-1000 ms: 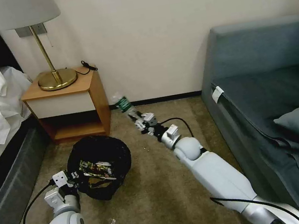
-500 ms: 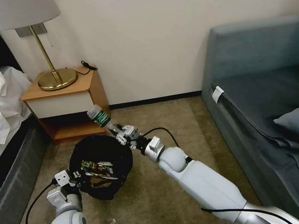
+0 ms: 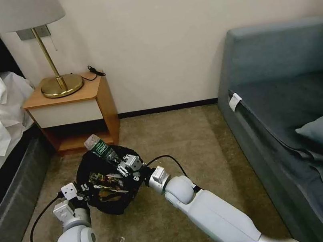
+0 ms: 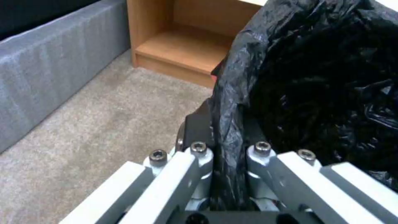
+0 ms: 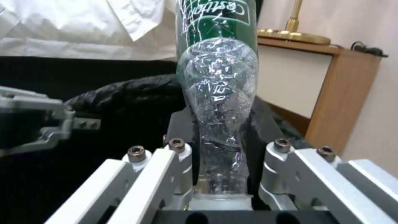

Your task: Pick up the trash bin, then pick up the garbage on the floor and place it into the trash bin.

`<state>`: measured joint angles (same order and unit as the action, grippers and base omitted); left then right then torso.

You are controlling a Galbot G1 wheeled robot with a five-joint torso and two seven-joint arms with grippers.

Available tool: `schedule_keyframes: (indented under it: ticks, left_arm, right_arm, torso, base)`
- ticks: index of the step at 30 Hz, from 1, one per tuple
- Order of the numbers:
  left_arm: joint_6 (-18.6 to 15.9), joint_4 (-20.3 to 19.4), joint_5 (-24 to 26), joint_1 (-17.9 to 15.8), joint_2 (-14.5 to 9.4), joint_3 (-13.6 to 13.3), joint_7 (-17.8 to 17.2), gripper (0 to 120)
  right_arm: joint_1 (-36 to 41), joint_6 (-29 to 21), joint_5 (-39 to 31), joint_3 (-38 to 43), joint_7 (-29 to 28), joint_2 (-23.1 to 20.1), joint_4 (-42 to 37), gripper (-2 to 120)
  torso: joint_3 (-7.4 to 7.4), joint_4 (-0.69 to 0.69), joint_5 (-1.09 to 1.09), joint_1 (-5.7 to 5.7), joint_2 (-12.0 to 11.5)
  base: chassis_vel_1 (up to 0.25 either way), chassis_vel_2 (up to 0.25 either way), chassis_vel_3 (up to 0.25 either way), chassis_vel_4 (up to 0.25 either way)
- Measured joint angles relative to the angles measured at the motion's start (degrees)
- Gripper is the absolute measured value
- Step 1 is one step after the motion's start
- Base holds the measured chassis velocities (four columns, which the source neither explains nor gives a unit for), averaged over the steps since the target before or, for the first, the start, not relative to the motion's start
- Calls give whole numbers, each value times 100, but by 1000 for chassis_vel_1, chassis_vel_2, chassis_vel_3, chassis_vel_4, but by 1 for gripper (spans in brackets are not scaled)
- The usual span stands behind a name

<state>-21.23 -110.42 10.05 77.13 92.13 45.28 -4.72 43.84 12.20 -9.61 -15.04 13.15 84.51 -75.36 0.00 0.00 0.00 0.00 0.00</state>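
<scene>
Two risks, I reckon. Right gripper [image 3: 121,168] jaws clamped bottle [image 3: 100,148] by neck over trash bin [image 3: 113,203]; long body could catch far rim, tumble onto floor [image 3: 181,142]. Left gripper [image 3: 83,188] jaws pinched only bag-lined near-left rim, could slip.

Bin mouth: the right gripper [image 3: 120,166] and its clear bottle [image 3: 100,149] are hanging over the trash bin [image 3: 94,160], taking up the far half of the opening; wrappers [image 3: 105,182] are lying inside.
Near rim: the left gripper [image 3: 83,188] is clamping the black bag at the bin's rim, blocking that side.
Behind bin: the nightstand [image 3: 75,109] is standing close.
Left flank: the bed base [image 3: 6,192] is narrowing the passage.
Right side: bare carpet [image 3: 189,141] is lying open up to the sofa [image 3: 290,118].
</scene>
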Motion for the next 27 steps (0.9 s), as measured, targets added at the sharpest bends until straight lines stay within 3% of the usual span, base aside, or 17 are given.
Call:
schedule_keyframes:
  ticks: [17, 27]
  left_arm:
    - [9, 11, -90, -49, 3, -87, -14, 4]
    - [7, 22, -90, -79, 1, -89, -22, 4]
  right_arm:
    - [216, 60, 207, 105, 157, 47, 95, 22]
    - [211, 60, 248, 102, 202, 29, 87, 60]
  torso:
    - [0, 0, 0, 0, 0]
    - [0, 0, 0, 0, 0]
  base:
    - [0, 0, 0, 0]
    - [0, 0, 0, 0]
